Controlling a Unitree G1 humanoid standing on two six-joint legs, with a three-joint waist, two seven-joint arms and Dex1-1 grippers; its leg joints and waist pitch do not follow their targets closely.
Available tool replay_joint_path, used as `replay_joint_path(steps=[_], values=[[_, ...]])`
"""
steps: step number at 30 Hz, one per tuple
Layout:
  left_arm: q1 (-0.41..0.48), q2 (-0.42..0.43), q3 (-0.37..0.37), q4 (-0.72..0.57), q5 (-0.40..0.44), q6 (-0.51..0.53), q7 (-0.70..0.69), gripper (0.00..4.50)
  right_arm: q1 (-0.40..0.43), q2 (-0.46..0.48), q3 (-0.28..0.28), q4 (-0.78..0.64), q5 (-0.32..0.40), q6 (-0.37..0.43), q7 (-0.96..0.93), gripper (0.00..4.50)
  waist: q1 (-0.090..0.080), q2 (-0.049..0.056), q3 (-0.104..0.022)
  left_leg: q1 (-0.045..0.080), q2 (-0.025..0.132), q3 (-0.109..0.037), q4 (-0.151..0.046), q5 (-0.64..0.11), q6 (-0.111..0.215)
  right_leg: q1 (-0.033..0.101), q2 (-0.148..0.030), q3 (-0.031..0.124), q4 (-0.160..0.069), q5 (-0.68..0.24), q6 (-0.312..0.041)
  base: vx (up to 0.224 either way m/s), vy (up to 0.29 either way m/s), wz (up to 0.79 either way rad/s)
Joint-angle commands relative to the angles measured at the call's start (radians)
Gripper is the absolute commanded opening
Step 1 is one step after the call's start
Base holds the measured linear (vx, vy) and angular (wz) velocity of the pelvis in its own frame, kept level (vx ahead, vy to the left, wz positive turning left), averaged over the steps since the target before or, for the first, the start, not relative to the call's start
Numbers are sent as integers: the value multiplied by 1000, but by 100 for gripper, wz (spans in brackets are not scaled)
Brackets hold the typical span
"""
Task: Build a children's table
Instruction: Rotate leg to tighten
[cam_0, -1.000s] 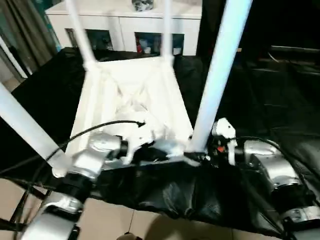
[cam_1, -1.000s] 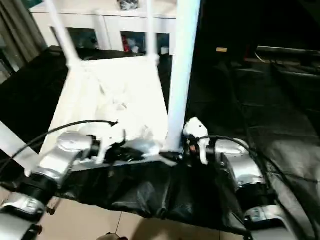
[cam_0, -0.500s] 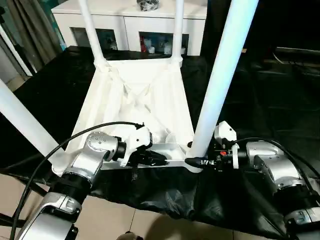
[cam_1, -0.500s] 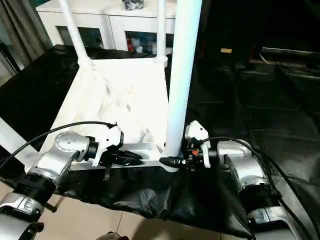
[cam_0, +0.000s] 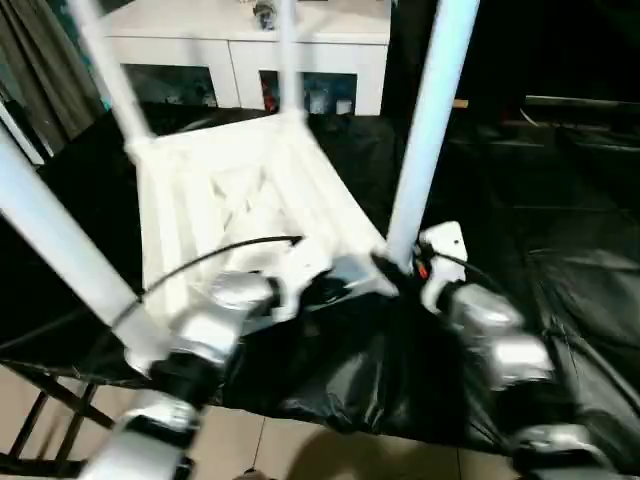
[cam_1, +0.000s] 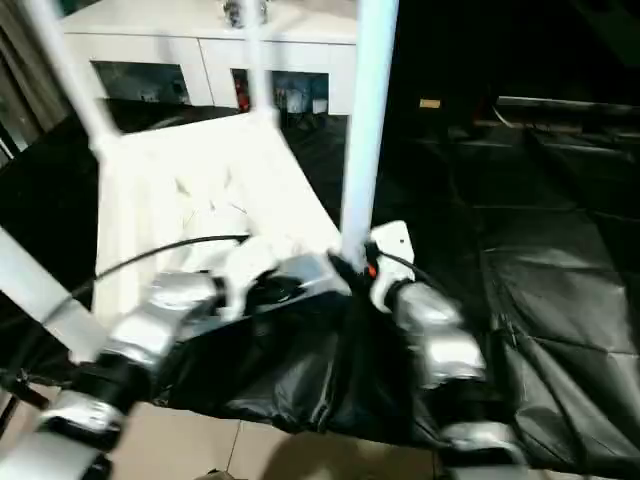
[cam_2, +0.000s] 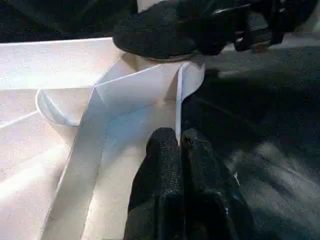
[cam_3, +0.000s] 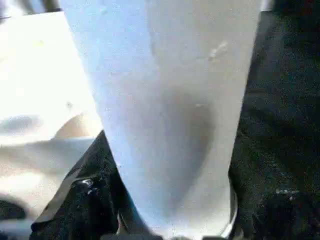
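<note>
From the head camera, the children's table (cam_0: 240, 190) lay upside down on the black-draped table (cam_0: 560, 300), its ribbed underside up and all four white legs standing upward. The near right leg (cam_0: 425, 130) rose just in front of the right gripper (cam_0: 388, 268), and the near left leg (cam_0: 60, 250) crossed the picture beside the left forearm, cut off at the left edge. Behind the work stood a white cabinet (cam_0: 230, 60) with glass doors, its contents too blurred to name. A black cable (cam_0: 200, 262) arched over the left forearm. The left gripper (cam_0: 322, 290) sat at the near edge of the top, between the two near legs; blur hid both grippers' fingertips here. Tiled floor (cam_1: 250, 445) showed below the drape.

In the left wrist view, the left gripper (cam_2: 179, 150) had its two black fingers pressed together with the thin white rim of the top between them near its corner socket (cam_2: 155, 85). The right gripper's dark fingers (cam_2: 165, 37) lay across that socket beyond.

In the right wrist view, the near right leg (cam_3: 170, 110) stood between the right gripper's spread fingers (cam_3: 85, 195), which flanked its base; whether they pressed on it was hard to tell. The rest was cut off.
</note>
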Motion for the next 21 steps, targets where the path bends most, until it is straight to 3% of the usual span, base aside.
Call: replay_joint_path(steps=[1,2,4,6,10,14,17,19,21], values=[[-14,-85,-80,-14,-3,-18,8,0,-13,75,67,61,-47,7,-31,255,-2,-12,-52,9,45,-19,-78,-285,22,35,-69,45,-94,-342,-173,0,0,0],[-15,-90,-85,-14,1,-20,11,0,-15,79,82,59,-59,-7,-29,255,-3,-13,-52,8,45,-20,-78,-282,24,36,-69,45,-93,-333,-175,0,0,0],[-15,-89,-89,-19,6,-20,9,0,-13,77,97,51,-68,-22,-11,311,-1,-13,-54,7,45,-18,-77,-270,37,39,-68,45,-90,-298,-182,0,0,0],[-11,-72,-88,-30,8,-17,-1,0,-7,63,87,35,-46,-18,28,311,1,-12,-54,6,45,-17,-77,-260,43,39,-67,45,-88,-289,-186,0,0,0],[5,-10,-89,-58,15,-23,-57,0,-10,-19,91,37,-48,-54,101,362,1,-11,-57,3,49,-19,-76,-242,57,44,-69,44,-83,-248,-195,0,0,0],[14,38,-85,-75,5,-28,-114,0,-11,-89,100,38,-45,-83,218,362,4,-11,-65,0,49,-17,-67,-180,85,50,-69,42,-71,-135,-227,0,0,0],[20,93,-80,-87,-15,-51,-192,0,1,-168,124,12,-36,-95,387,362,7,-10,-69,-6,48,-16,-57,-109,132,52,-66,39,-56,-8,-265,0,0,0],[24,121,-78,-95,-32,-65,-239,0,11,-208,141,-10,-18,-97,485,362,9,-11,-64,-4,51,-14,-58,-127,146,51,-66,37,-58,-27,-274,0,0,0],[25,155,-76,-102,-49,-71,-291,0,23,-255,168,-39,12,-85,608,362,15,-13,-63,-2,54,-13,-59,-156,140,51,-65,35,-61,-73,-267,0,0,0]])
